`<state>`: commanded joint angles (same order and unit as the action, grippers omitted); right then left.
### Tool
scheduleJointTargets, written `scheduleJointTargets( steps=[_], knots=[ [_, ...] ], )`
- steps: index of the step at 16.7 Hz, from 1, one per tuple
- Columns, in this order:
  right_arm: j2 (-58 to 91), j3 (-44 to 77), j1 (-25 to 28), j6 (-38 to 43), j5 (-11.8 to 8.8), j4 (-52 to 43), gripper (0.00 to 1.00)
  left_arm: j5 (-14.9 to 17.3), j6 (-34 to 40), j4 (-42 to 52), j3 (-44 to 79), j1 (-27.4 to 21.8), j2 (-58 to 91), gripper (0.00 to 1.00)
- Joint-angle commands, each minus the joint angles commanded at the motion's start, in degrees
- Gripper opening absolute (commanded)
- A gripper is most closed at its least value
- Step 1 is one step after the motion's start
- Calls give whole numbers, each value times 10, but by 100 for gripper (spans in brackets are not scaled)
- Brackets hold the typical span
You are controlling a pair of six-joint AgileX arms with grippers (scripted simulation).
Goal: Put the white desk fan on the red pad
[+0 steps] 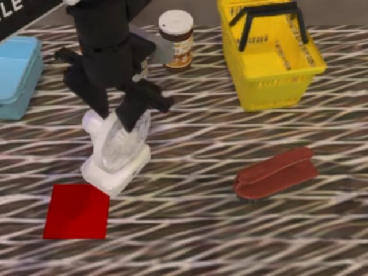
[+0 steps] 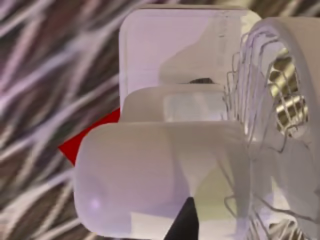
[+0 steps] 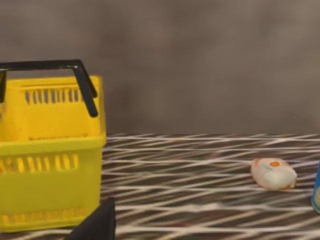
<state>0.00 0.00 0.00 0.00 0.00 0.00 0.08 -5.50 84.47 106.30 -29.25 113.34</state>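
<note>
A table with a dark surface crossed by pale woven streaks, seen from above; the left gripper (image 1: 118, 115) reaches down over the white desk fan (image 1: 117, 150) at the left-centre of the table, its two black fingers (image 1: 96, 96) straddling the upper part of the fan, one on the motor-housing side and one on the round grille side; the fingers look closed against the fan, though actual contact is hard to confirm from above. The fan stands upright with its squarish base near the red pad (image 1: 76, 211); the base's lower corner sits at or just over the pad's upper right corner, and most of the pad lies bare toward the table's front left.

In the left wrist view the fan (image 2: 165, 175) fills the picture (housing, wire grille and flat base all white), with a black fingertip (image 2: 184, 222) against the housing and a small wedge of the red pad (image 2: 85, 140) showing beyond the base.

Elsewhere on the table: a light blue box (image 1: 17, 75) at the left edge; a brown jar with a white lid (image 1: 176, 39) at the back; a yellow basket (image 1: 270, 52) with black handles at the back right; a dark red stapler (image 1: 276, 173) to the right of centre.

The right wrist view shows the yellow basket (image 3: 50, 155) and a small white object with an orange spot (image 3: 273, 173) on the table; the right gripper appears only as a dark tip at the picture's edge, so its opening cannot be judged.
</note>
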Motion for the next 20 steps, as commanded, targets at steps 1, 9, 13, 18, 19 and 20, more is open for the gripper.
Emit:
scheduleJointTargets(
  steps=[1,9,13,18,19,20],
  knots=[
    [0,0,0,0,0,0,100,0,-52,-5,-20,7,-17,0],
    [0,0,0,0,0,0,100,-1,-482,-52,-201,65,-168,0],
    [0,0,0,0,0,0,100,-1,-608,-69,-271,86,-223,0],
    [0,0,0,0,0,0,100,-1,-638,-74,-291,92,-238,0],
    [0,0,0,0,0,0,100,-1,-638,-74,-291,92,-238,0],
    [0,0,0,0,0,0,100,-2,-638,-73,-290,89,-236,0]
  ],
)
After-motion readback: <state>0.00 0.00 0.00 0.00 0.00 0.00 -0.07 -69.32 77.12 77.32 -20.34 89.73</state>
